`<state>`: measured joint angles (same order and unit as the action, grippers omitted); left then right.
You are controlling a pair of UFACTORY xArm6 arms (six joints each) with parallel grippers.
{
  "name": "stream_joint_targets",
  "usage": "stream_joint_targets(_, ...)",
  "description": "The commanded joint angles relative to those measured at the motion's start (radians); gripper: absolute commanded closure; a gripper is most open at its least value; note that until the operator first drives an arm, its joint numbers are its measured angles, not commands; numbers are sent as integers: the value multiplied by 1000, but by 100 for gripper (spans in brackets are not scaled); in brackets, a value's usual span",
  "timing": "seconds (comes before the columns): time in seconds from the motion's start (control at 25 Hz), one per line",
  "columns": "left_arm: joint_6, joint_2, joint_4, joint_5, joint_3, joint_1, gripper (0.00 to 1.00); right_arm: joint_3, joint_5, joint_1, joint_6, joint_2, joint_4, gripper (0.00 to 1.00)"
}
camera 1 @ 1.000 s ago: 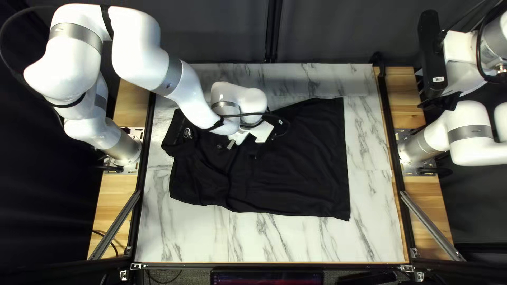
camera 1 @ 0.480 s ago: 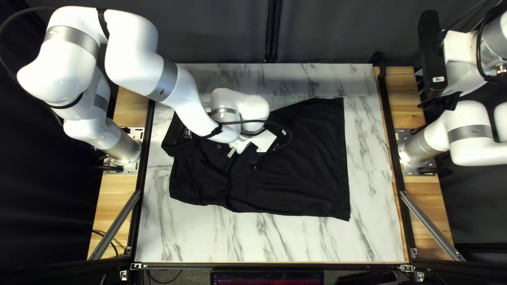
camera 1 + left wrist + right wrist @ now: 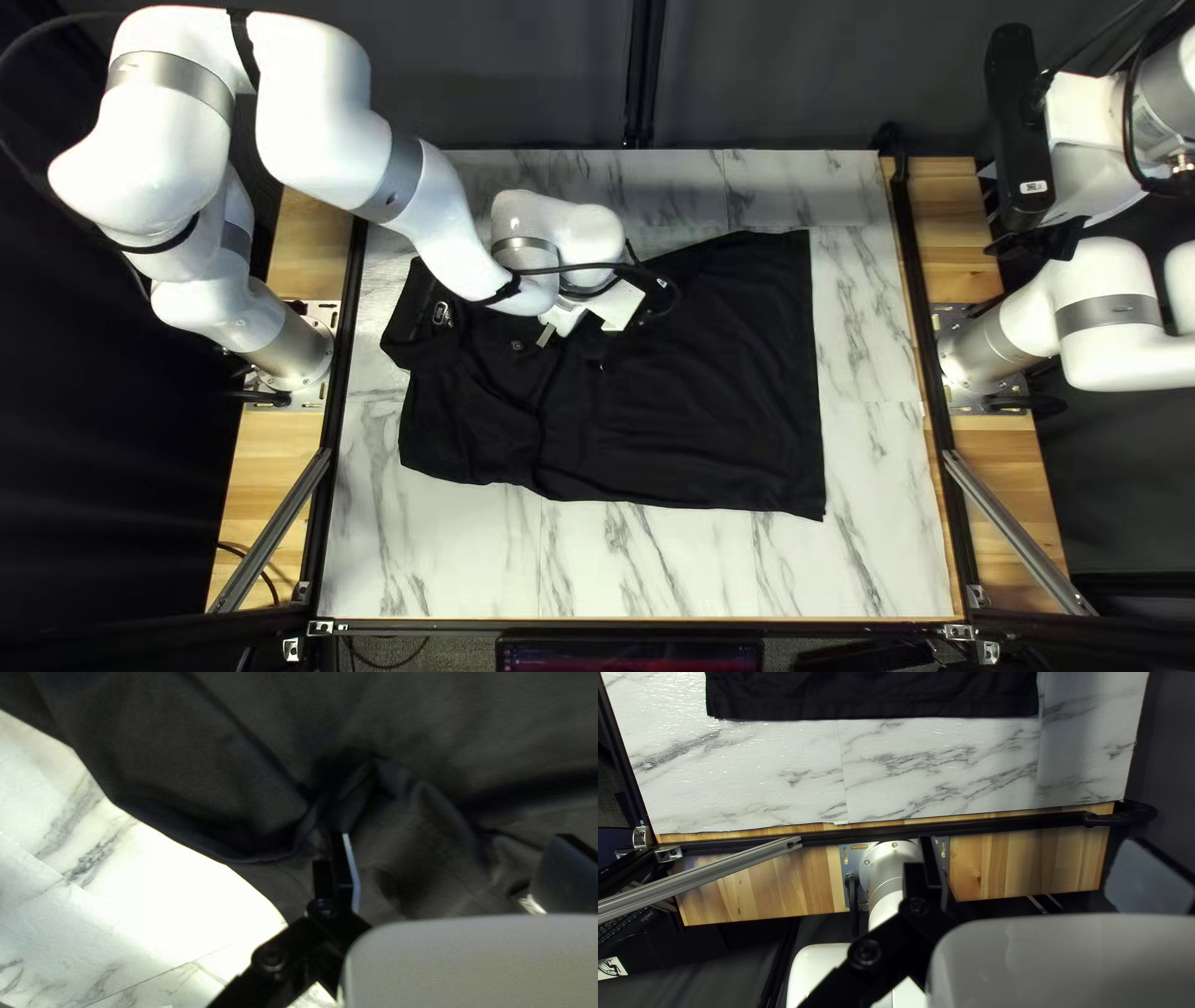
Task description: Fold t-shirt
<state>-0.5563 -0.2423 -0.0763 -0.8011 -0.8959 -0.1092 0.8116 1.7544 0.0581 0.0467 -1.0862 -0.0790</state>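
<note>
The black t-shirt lies spread on the table, collar at the left of the top left view, with wrinkles near its middle. Above its upper middle is my left gripper. In the left wrist view that gripper stands open, fingers wide apart, over the rumpled shirt; a raised fold bunches by one fingertip. My right gripper hangs beyond the table's right edge. The right wrist view shows this gripper open with no cloth between its fingers, and the shirt's straight hem lies ahead of it.
Marble-patterned table surrounds the shirt, with a black rail along its right side. My right arm's base stands on the wooden strip. My left arm spans the shirt's upper left part and hides some of it.
My left gripper moved toward the near edge, then back toward the far edge, ending close to where it was a second ago. The right arm and the shirt's outline look unchanged.
</note>
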Motion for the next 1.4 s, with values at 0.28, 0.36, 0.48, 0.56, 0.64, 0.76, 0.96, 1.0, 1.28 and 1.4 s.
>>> stream_joint_targets(0.28,-49,-30,37,-39,-28,43,0,0,0,0,0,0,0,0)
stream_joint_targets(0.36,-64,-30,50,-59,-36,60,0,0,0,0,0,0,0,0)
stream_joint_targets(0.48,-76,-22,67,-90,-55,85,0,0,0,0,0,0,0,0)
stream_joint_targets(0.56,-86,-20,80,-108,-71,101,0,0,0,0,0,0,0,0)
stream_joint_targets(0.64,-105,-19,96,-121,-84,113,0,0,0,0,0,0,0,0)
stream_joint_targets(0.76,-130,8,118,-128,-85,119,0,0,0,0,0,0,0,0)
stream_joint_targets(0.96,-74,83,79,-92,-23,71,0,0,0,0,0,0,0,0)
stream_joint_targets(1.0,-61,86,66,-82,-11,53,0,0,0,0,0,0,0,0)
stream_joint_targets(1.28,-5,18,59,-64,-37,-15,0,0,0,0,0,0,0,0)
stream_joint_targets(1.4,5,-1,75,-90,-70,-23,0,0,0,0,0,0,0,0)
